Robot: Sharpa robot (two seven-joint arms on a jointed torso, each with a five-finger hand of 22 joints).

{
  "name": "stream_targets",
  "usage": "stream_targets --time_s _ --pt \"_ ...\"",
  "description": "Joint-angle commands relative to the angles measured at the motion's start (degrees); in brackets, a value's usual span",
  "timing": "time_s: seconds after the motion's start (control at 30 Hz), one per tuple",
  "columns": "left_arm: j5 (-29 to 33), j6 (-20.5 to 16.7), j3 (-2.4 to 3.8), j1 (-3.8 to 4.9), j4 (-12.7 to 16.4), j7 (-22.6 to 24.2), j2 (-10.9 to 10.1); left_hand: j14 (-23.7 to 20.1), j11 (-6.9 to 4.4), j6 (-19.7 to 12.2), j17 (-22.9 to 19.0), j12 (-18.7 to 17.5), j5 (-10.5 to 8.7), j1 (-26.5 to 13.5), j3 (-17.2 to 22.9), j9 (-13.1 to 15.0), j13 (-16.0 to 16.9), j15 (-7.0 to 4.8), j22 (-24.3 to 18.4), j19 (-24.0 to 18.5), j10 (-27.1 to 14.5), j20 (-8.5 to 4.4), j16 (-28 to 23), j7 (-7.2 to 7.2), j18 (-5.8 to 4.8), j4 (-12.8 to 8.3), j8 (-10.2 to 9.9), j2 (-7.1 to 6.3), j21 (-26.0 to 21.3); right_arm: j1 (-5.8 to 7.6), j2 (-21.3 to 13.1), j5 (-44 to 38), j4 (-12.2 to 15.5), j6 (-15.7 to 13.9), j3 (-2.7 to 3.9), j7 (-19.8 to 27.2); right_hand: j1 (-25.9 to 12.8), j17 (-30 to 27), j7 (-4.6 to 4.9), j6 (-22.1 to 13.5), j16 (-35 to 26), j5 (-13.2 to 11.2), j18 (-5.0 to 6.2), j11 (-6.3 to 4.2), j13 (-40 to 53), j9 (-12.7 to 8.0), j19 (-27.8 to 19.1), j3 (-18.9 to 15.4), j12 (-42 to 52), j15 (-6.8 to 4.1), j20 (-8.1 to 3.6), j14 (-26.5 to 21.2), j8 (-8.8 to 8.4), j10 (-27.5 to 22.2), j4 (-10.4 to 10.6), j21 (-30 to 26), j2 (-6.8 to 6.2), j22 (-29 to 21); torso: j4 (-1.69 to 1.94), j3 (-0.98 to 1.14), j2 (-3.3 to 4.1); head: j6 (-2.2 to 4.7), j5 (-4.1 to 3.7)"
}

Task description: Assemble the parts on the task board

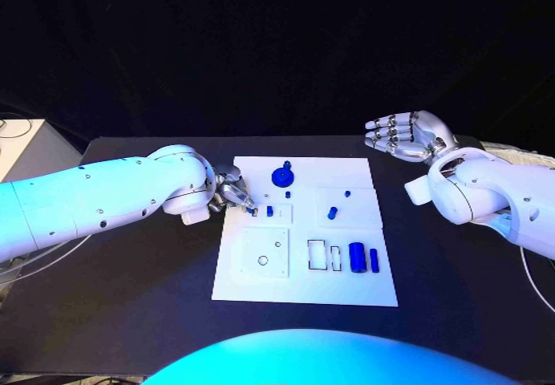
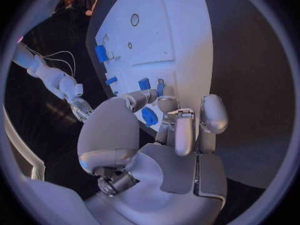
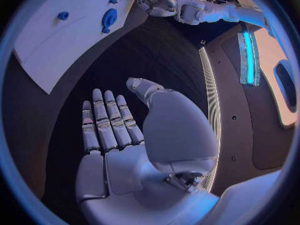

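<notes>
The white task board [image 1: 306,281] lies in the middle of the black table. My left hand [image 1: 232,192] is at the board's left edge, fingers curled; in the left wrist view its thumb and a fingertip [image 2: 167,103] close on a small blue part [image 2: 160,88]. Just beside it another small blue part [image 1: 269,211] stands in the board. A round blue part [image 1: 283,175] sits near the far edge, a blue peg [image 1: 332,212] at centre right, and a blue cylinder [image 1: 358,257] with a thin blue piece [image 1: 374,258] at the right. My right hand [image 1: 407,134] hovers off the board's far right corner, fingers spread, holding nothing.
A square plate with a hole [image 1: 264,253] and narrow rectangular slots [image 1: 317,253] occupy the board's near half. A pale box [image 1: 29,148] stands off the table's far left corner. Black table [image 1: 127,281] shows on both sides of the board.
</notes>
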Motion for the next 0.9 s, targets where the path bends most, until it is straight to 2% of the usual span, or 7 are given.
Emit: stream_targets --time_s 0.03,0.9 --pt "-1.6 1.9 -0.09 -0.13 0.2 0.1 0.3 3.9 0.01 1.3 6.9 0.2 0.31 0.1 9.6 -0.1 0.0 -0.35 0.0 0.2 0.3 0.07 0.2 -0.99 -0.65 -10.0 0.3 0.55 0.2 -0.02 0.0 0.1 0.0 0.5 0.02 0.6 -0.6 -0.1 4.02 0.4 -0.1 0.2 -0.36 0.20 0.0 -0.1 -0.5 0.4 -0.2 0.27 0.06 0.0 -0.21 0.0 -0.1 -0.2 0.10 -0.1 -0.01 0.00 0.02 0.00 -0.01" --pt "-2.5 3.7 -0.10 -0.13 0.1 0.1 0.5 3.9 -0.01 1.4 7.1 0.2 0.35 0.1 9.6 -0.2 0.1 -0.37 -0.1 0.2 0.3 0.05 0.3 -1.01 -0.64 -10.1 0.3 0.50 0.2 -0.02 0.0 0.2 0.0 0.5 0.01 0.6 -0.7 -0.2 4.03 0.5 -0.1 0.5 -0.36 0.20 0.0 -0.1 -0.8 0.4 -0.2 0.27 0.06 0.0 -0.28 0.0 0.0 -0.2 0.04 -0.2 0.02 -0.01 -0.02 0.00 0.01"
